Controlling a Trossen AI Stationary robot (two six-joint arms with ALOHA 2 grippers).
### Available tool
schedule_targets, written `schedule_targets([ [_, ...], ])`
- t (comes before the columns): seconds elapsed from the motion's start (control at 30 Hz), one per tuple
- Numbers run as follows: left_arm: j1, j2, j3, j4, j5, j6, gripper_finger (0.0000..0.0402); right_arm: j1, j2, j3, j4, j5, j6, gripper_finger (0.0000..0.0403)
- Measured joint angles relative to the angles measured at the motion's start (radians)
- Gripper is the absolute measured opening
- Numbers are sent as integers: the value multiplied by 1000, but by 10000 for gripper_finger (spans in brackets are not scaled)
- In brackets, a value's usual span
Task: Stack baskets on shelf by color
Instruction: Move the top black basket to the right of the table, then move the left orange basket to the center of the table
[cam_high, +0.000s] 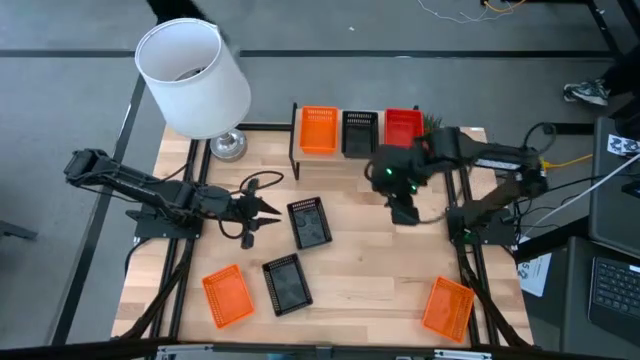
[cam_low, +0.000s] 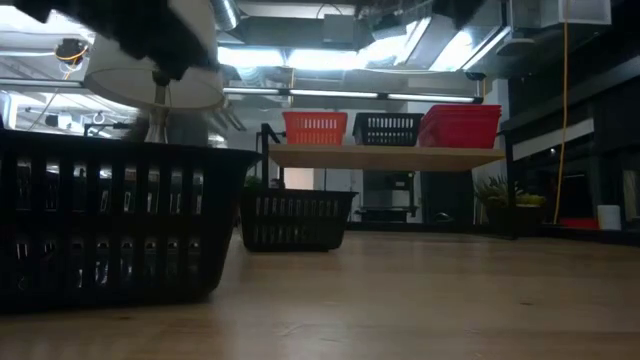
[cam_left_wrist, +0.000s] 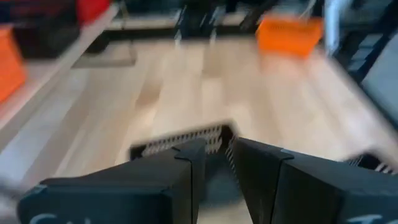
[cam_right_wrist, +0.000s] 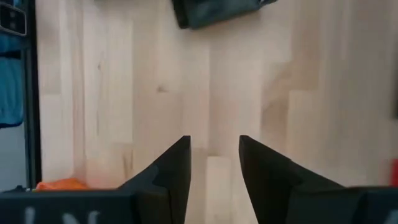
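The shelf (cam_high: 390, 150) stands at the table's far edge and holds an orange basket (cam_high: 318, 130), a black basket (cam_high: 359, 133) and a taller red stack (cam_high: 403, 125). Two black baskets (cam_high: 310, 222) (cam_high: 287, 283) and two orange baskets (cam_high: 227, 295) (cam_high: 447, 305) rest on their bases on the table. My left gripper (cam_high: 266, 213) is open with a narrow gap, just left of the nearer-to-shelf black basket (cam_left_wrist: 180, 140), not touching it. My right gripper (cam_high: 403, 212) is open and empty above the table in front of the shelf, pointing down (cam_right_wrist: 214, 155).
A lamp with a white shade (cam_high: 195, 75) and a metal foot (cam_high: 228, 145) stands at the table's far left corner, beside the shelf. Bare wood (cam_high: 370, 270) lies between the baskets at the table's middle. Cables hang by the right arm's base (cam_high: 500, 215).
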Motion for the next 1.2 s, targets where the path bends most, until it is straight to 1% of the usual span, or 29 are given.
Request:
schedule_targets([
  [0.07, -1, 38, 4, 80, 46, -24, 76, 33, -63, -102, 57, 0, 41, 135],
  [0.13, -2, 95, 36, 58, 69, -94, 76, 65, -123, -191, 95, 1, 87, 136],
  [0.3, -1, 233, 151, -275, 72, -348, 76, 132, -240, -377, 237, 1, 155, 136],
  [0.4, 0, 359, 211, -437, 86, -467, 76, 160, -287, -449, 288, 1, 170, 136],
  [0.43, 2, 405, 228, -483, 96, -493, 76, 168, -297, -469, 300, 1, 171, 136],
  [0.5, 14, 495, 262, -523, 144, -521, 74, 177, -309, -497, 314, 1, 172, 136],
  [0.57, 40, 589, 292, -523, 178, -515, 74, 185, -316, -514, 327, 2, 173, 136],
  [0.63, 76, 681, 333, -478, 166, -460, 73, 188, -317, -521, 334, 3, 172, 136],
  [0.67, 94, 723, 363, -430, 155, -415, 73, 188, -316, -521, 344, 4, 172, 136],
  [0.77, 135, 805, 483, -285, 150, -281, 73, 188, -316, -521, 370, 3, 169, 136],
  [0.83, 138, 836, 575, -304, 200, -217, 73, 188, -316, -521, 370, 3, 169, 136],
  [0.9, 120, 842, 647, -434, 253, -203, 73, 188, -316, -521, 369, 3, 169, 136],
  [1.0, 72, 840, 720, -685, 272, -252, 73, 188, -316, -521, 368, 3, 163, 136],
  [1.1, 2, 833, 782, -895, 275, -379, 73, 188, -316, -521, 366, 3, 139, 136],
  [1.2, -93, 833, 851, -1131, 290, -553, 73, 188, -316, -521, 365, 2, 123, 136],
])
